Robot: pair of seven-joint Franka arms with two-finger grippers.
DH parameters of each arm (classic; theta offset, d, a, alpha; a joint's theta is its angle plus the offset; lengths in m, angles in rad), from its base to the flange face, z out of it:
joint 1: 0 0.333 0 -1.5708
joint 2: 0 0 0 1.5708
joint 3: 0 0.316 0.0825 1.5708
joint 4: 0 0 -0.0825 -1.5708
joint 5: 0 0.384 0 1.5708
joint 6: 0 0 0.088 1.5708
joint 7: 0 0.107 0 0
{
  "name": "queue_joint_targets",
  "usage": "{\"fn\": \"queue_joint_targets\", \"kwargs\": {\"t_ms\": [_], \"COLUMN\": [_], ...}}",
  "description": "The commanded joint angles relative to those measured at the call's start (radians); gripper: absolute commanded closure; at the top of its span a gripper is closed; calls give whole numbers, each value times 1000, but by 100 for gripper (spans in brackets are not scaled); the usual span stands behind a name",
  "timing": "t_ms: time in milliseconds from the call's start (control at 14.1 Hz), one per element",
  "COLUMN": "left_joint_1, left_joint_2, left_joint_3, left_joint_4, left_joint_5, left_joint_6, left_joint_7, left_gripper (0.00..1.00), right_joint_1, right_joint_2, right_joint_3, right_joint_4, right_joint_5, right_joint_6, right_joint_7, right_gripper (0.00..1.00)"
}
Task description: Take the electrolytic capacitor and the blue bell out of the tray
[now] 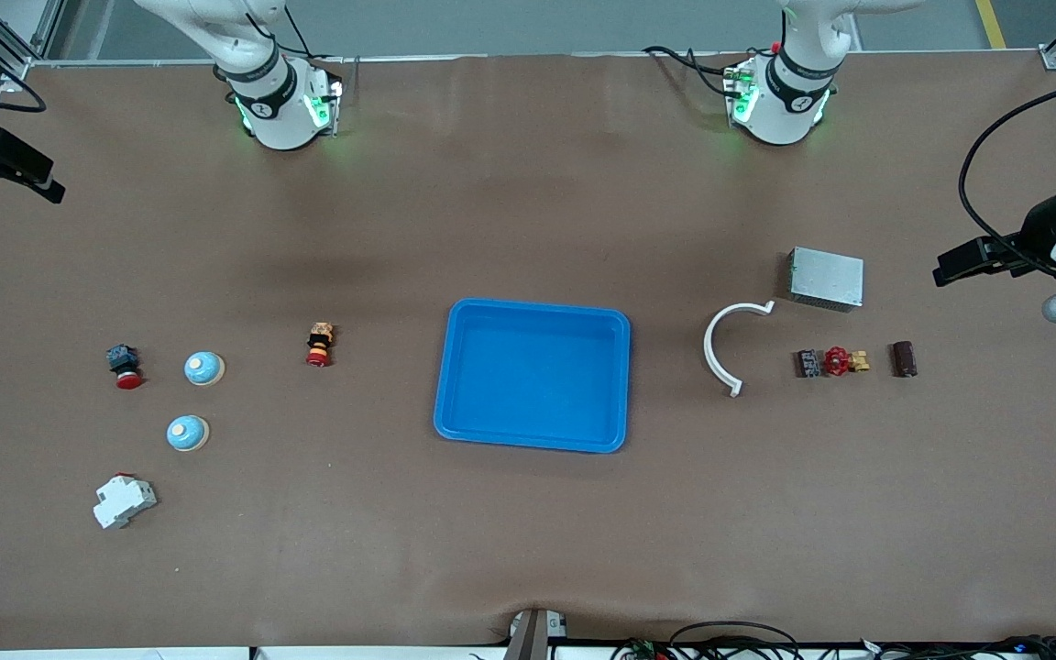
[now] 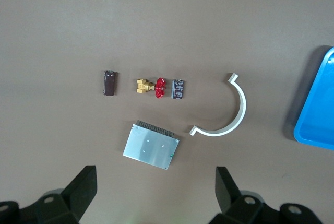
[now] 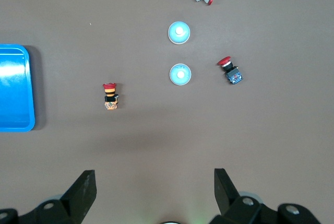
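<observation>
The capacitor (image 1: 903, 358), a dark brown cylinder, lies toward the left arm's end of the table; it also shows in the left wrist view (image 2: 109, 83). Two light-blue bells (image 1: 204, 368) (image 1: 187, 433) sit toward the right arm's end, and show in the right wrist view (image 3: 180, 74) (image 3: 179, 32). An empty blue tray (image 1: 535, 376) lies mid-table. My left gripper (image 2: 155, 190) is open and empty, high over the table by the metal box. My right gripper (image 3: 155, 190) is open and empty, high over bare table. Both grippers show in the front view.
Near the capacitor lie a red valve (image 1: 837, 361), a small black module (image 1: 807, 364), a white curved clamp (image 1: 720, 348) and a metal box (image 1: 825, 278). Near the bells lie two red push buttons (image 1: 125, 365) (image 1: 319, 344) and a white breaker (image 1: 124, 500).
</observation>
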Motion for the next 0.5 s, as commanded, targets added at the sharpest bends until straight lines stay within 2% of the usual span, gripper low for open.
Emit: {"fn": "queue_joint_targets", "kwargs": {"t_ms": [0, 425], "left_joint_1": [5, 7], "left_joint_2": [-24, -23], "left_joint_3": [-5, -5], "left_joint_4": [-25, -25], "left_joint_5": [18, 18], "left_joint_6": [20, 22], "left_joint_7": [16, 16], "left_gripper": [0, 0], "right_joint_1": [1, 4], "right_joint_2": [-14, -14], "right_joint_3": [-5, 1], "right_joint_4": [8, 8], "right_joint_5": [18, -25], "right_joint_6": [-18, 8], "right_joint_7": [12, -8], "right_gripper": [0, 0]}}
